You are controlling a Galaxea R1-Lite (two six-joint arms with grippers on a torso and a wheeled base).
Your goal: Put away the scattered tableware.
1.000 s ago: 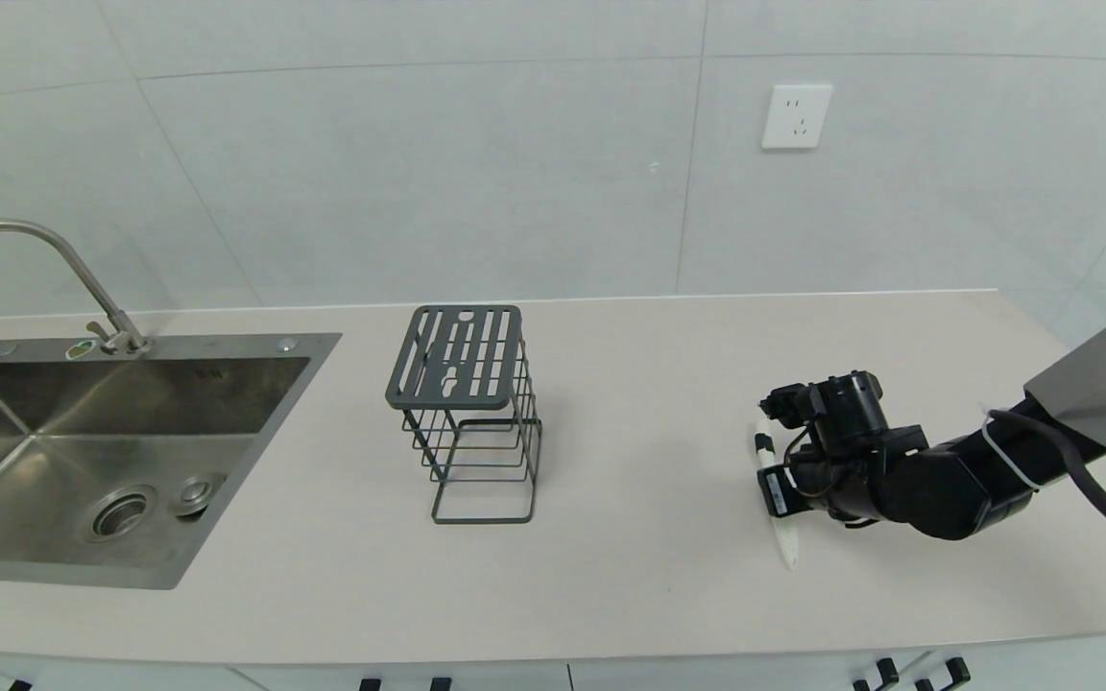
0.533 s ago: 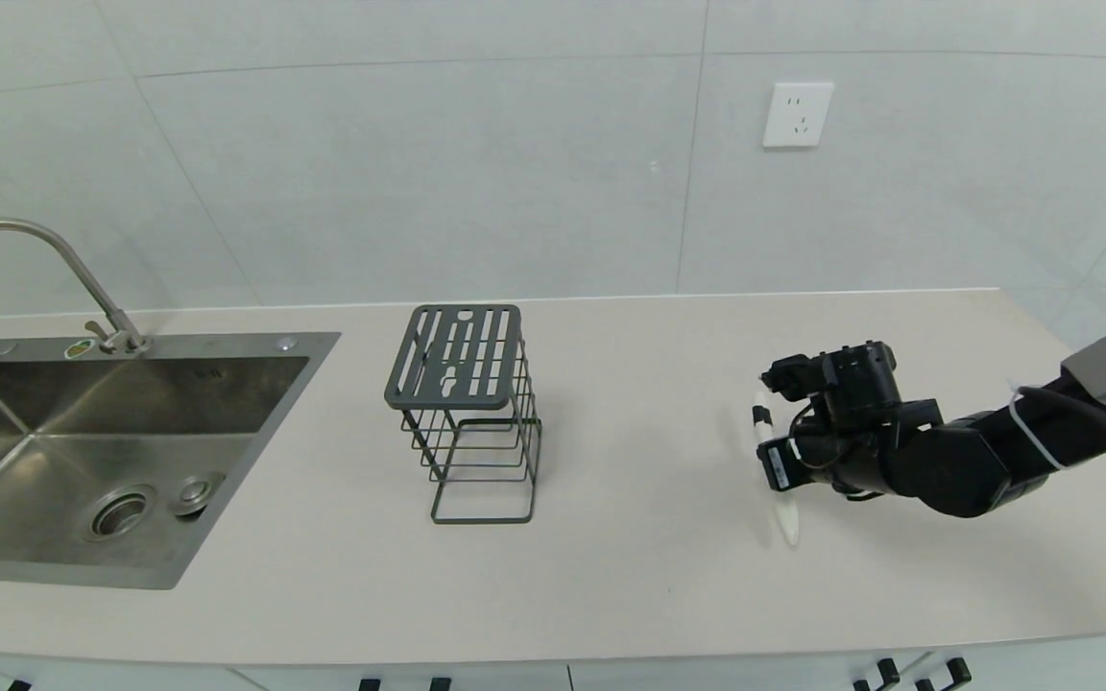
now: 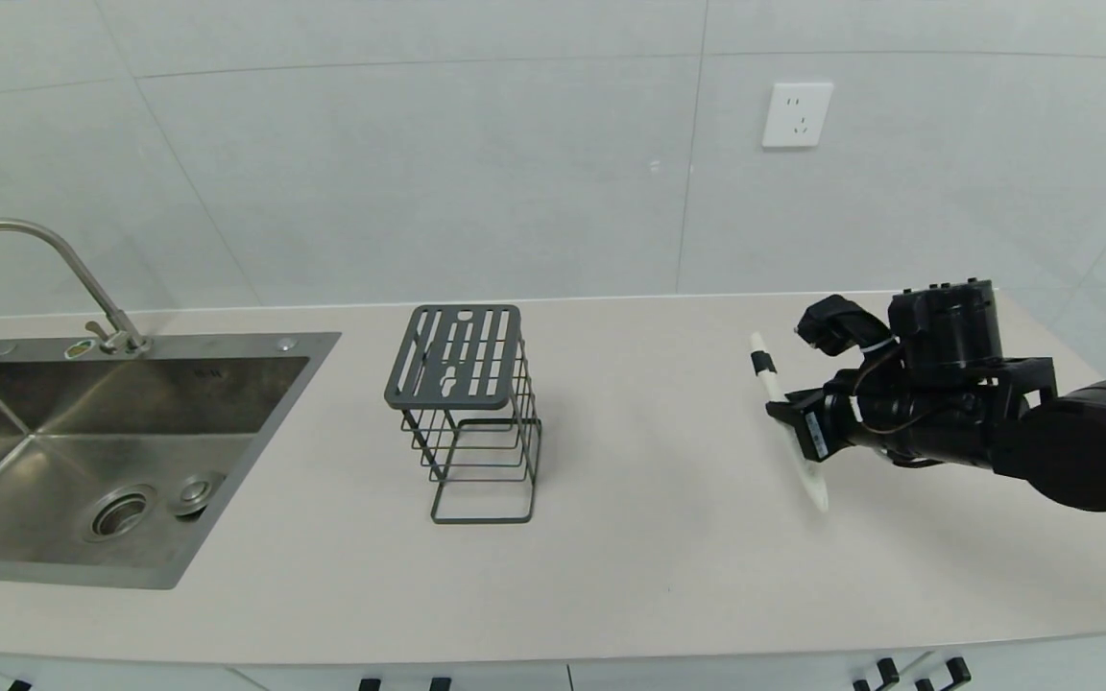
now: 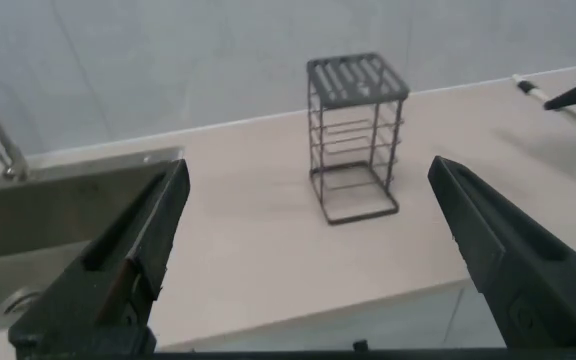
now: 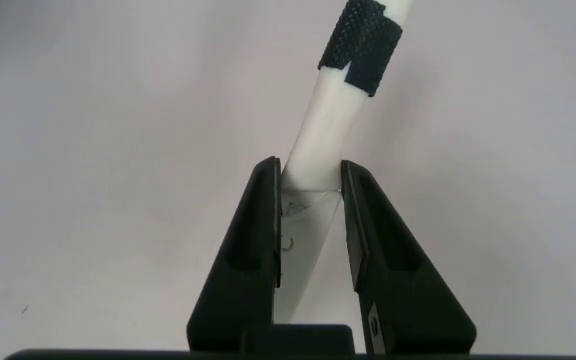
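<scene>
My right gripper [image 3: 796, 429] is shut on a white utensil [image 3: 773, 386] with a black band near its upper end, holding it tilted above the right part of the counter. In the right wrist view the two fingers clamp the white utensil [image 5: 333, 125] at my right gripper [image 5: 309, 172]. A dark wire rack [image 3: 462, 413] with a slotted top stands mid-counter, well to the left of the utensil. My left gripper [image 4: 308, 163] is open with nothing in it, off the counter's front and facing the wire rack [image 4: 358, 140]. The utensil [image 4: 530, 88] shows far off there.
A steel sink [image 3: 207, 344] with a curved faucet [image 3: 35, 250] takes up the counter's left end. A wall socket [image 3: 796, 115] sits above the right side. Bare counter lies between the rack and the utensil.
My right gripper has lifted the white utensil off the counter and carried it upward and to the right. The rack has stayed put.
</scene>
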